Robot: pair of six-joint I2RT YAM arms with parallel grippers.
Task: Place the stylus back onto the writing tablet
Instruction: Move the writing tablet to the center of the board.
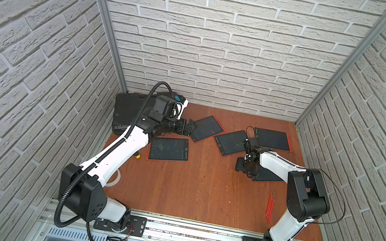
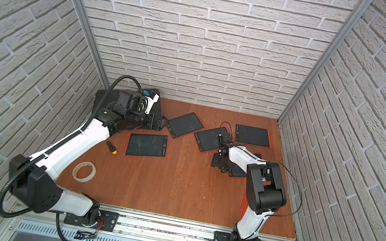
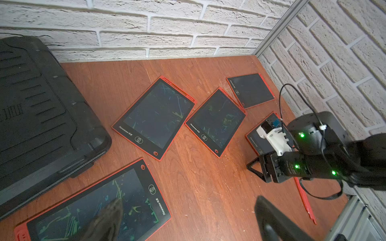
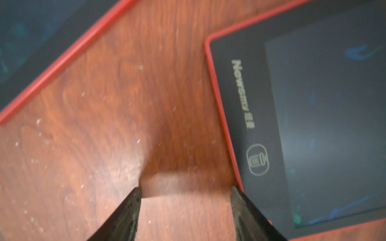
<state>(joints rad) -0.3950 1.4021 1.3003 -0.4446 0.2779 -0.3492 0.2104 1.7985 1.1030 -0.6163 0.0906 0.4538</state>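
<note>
Thin red styluses (image 1: 270,205) lie on the wooden table beside my right arm, also in the left wrist view (image 3: 303,198). Several red-framed writing tablets lie across the back of the table, among them one partly under my right arm (image 1: 268,176) and one near the left arm (image 1: 169,149). My right gripper (image 1: 241,166) is open low over bare wood (image 4: 186,193), one fingertip (image 4: 238,200) beside the red edge of a tablet (image 4: 313,125). My left gripper (image 1: 191,131) is wide open above the table (image 3: 188,225), holding nothing.
A black case (image 1: 126,112) fills the back left corner. A roll of clear tape (image 2: 84,171) and a yellow-tipped tool (image 2: 111,148) lie by the left arm. Brick walls close in the table on three sides.
</note>
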